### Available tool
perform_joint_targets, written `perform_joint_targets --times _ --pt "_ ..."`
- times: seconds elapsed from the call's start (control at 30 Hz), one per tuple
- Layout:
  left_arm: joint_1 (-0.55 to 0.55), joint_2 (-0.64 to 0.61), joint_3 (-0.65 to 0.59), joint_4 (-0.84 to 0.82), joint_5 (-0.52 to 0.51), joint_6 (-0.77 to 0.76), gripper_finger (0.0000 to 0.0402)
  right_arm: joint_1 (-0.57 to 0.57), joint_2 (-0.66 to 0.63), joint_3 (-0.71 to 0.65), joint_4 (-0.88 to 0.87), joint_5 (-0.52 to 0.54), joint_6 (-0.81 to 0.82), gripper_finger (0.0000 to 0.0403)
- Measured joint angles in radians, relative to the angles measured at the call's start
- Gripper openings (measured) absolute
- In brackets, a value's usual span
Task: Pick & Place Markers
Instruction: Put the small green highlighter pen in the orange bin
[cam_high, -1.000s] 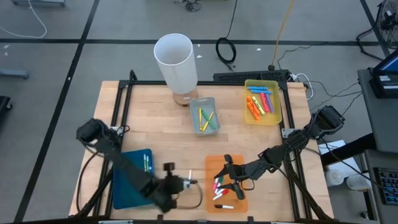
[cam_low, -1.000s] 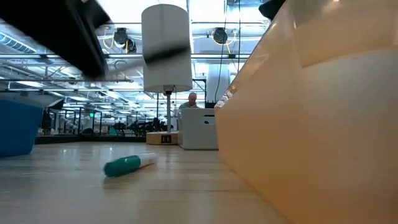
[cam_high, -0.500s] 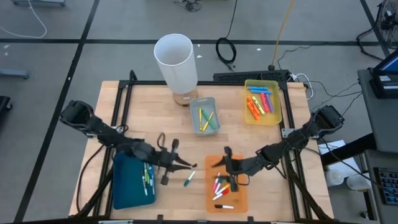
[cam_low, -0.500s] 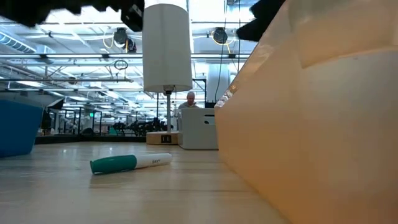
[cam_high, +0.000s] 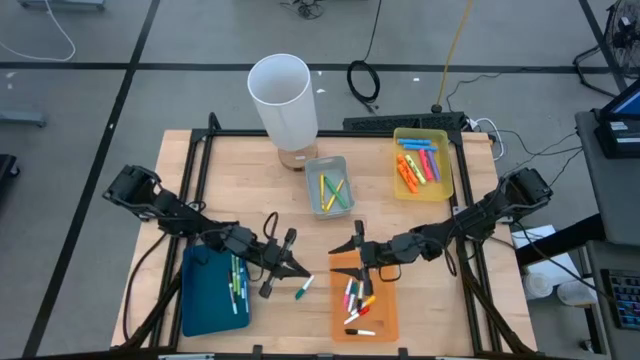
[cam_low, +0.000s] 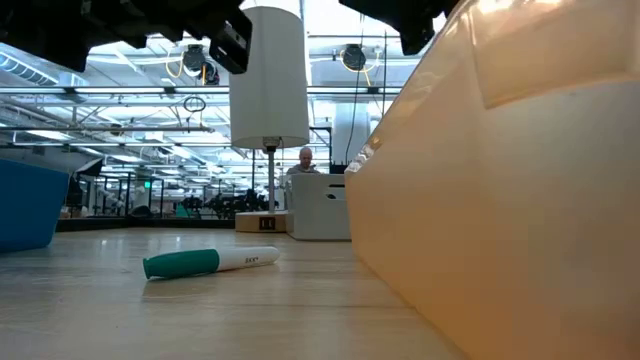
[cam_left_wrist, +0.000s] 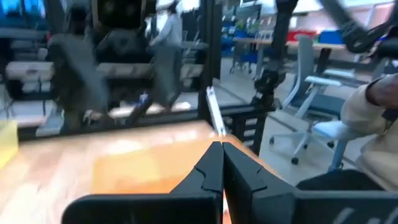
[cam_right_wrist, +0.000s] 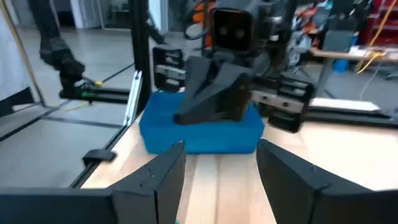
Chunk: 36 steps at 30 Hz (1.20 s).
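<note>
Left gripper (cam_high: 297, 268) pressed together and empty, hovering between blue tray (cam_high: 205, 298) and orange tray (cam_high: 378, 317), high above green-capped white marker (cam_high: 303, 289) lying flat on the wood beside the orange tray. Right gripper (cam_high: 352, 245) spread, holding nothing, over the orange tray's far edge. More markers (cam_high: 353, 301) loose inside the orange tray.

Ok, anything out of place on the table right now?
Yes: one green-capped marker lies loose on the bare wood between the blue tray and the orange tray, while every other marker sits in a tray. The shut left tool hangs high above it, holding nothing.
</note>
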Motion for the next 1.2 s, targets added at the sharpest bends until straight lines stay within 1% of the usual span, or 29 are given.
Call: perform_joint_targets --times 0.13,0.27,0.33,0.37,0.43,0.5,0.53,0.6,0.63,0.67,0.73,0.77,0.83,0.87,0.93,1.0,1.07,1.2 --pt "-0.009 -0.003 -0.001 -0.04 -0.01 -0.006 0.0004 0.007 0.0 0.0 -0.054 -0.054 0.055 0.0187" --pt "-0.008 -0.002 -0.001 -0.116 -0.022 -0.036 0.0003 0.018 0.0 0.0 -0.123 -0.109 0.107 0.0187" --pt "-0.01 -0.003 0.0 -0.135 -0.029 -0.095 0.0012 0.033 0.0 0.0 -0.126 -0.145 0.115 0.0187" --pt "-0.018 -0.003 0.0 -0.154 -0.029 -0.148 0.0017 0.04 0.0 0.0 -0.129 -0.165 0.117 0.0187" --pt "-0.054 0.0 0.001 -0.198 -0.029 -0.237 0.0027 0.051 0.0 0.0 -0.139 -0.189 0.113 0.0187" --pt "-0.099 0.001 0.035 -0.303 -0.033 -0.267 0.0038 0.06 0.0 0.0 -0.137 -0.185 0.104 0.0187" --pt "-0.12 0.0 0.075 -0.392 -0.033 -0.292 0.0045 0.063 0.0 0.0 -0.136 -0.184 0.101 0.0187" --pt "-0.158 -0.014 0.204 -0.681 -0.047 -0.326 0.006 0.066 0.0 0.0 -0.136 -0.184 0.096 0.0187" --pt "-0.181 -0.016 0.296 -0.857 -0.084 -0.329 0.0066 0.066 0.0 0.0 -0.142 -0.185 0.096 0.0187" --pt "-0.208 -0.009 0.401 -1.041 -0.146 -0.327 0.0071 0.067 0.0 0.0 -0.149 -0.185 0.097 0.0187" --pt "-0.251 0.054 0.614 -1.388 -0.276 -0.339 0.0076 0.064 0.0 0.0 -0.16 -0.182 0.098 0.0187" --pt "-0.266 0.102 0.717 -1.536 -0.325 -0.354 0.0077 0.064 0.0 0.0 -0.16 -0.181 0.098 0.0187" --pt "-0.287 0.188 0.882 -1.758 -0.371 -0.406 0.0078 0.063 0.0 0.0 -0.157 -0.178 0.098 0.0187" --pt "-0.287 0.227 0.959 -1.831 -0.379 -0.441 0.0079 0.063 0.0 0.0 -0.156 -0.179 0.098 0.0187" --pt "-0.273 0.287 1.08 -1.911 -0.365 -0.522 0.0086 0.064 -0.002 0.0 -0.162 -0.18 0.098 0.0187" --pt "-0.26 0.339 1.147 -1.985 -0.33 -0.585 0.0101 0.065 -0.018 0.0 -0.181 -0.18 0.087 0.0187" --pt "-0.241 0.389 1.163 -2.018 -0.289 -0.597 0.0126 0.065 -0.049 0.0 -0.212 -0.166 0.079 0.0187" --pt "-0.208 0.453 1.163 -2.028 -0.227 -0.609 0.019 0.077 -0.117 0.0 -0.282 -0.102 0.079 0.0187"
